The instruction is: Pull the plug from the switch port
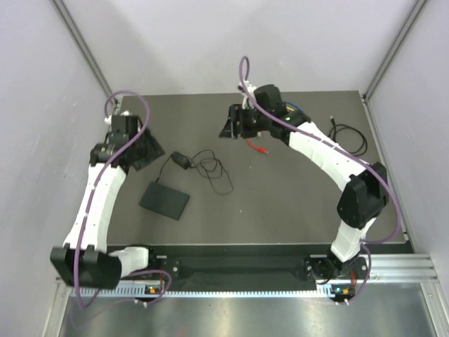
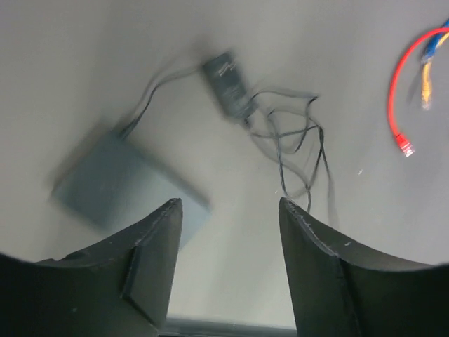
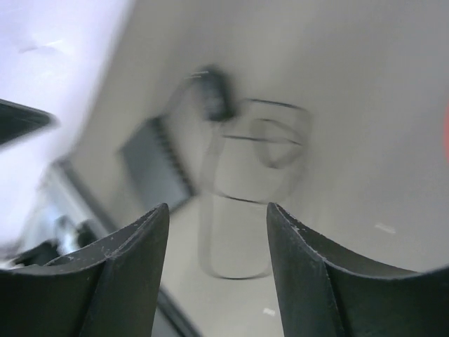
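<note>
The switch (image 1: pixel 164 200) is a flat matte-black slab lying on the dark mat, left of centre. It appears blurred in the left wrist view (image 2: pixel 119 182) and in the right wrist view (image 3: pixel 154 165). A red cable ends in the plug (image 1: pixel 263 150), which lies loose on the mat far to the right of the switch (image 2: pixel 405 145). My left gripper (image 1: pixel 149 156) hovers above and behind the switch, open and empty (image 2: pixel 229 207). The right gripper (image 1: pixel 228 130) hangs near the red cable at the back centre, jaws open with nothing between them (image 3: pixel 217 210).
A small black power adapter (image 1: pixel 181 160) with a tangled thin cord (image 1: pixel 214 172) lies behind the switch; one strand runs to the switch's far edge. A coiled black cable (image 1: pixel 349 135) sits at the back right. Blue and orange cable ends (image 2: pixel 426 88) lie by the red one.
</note>
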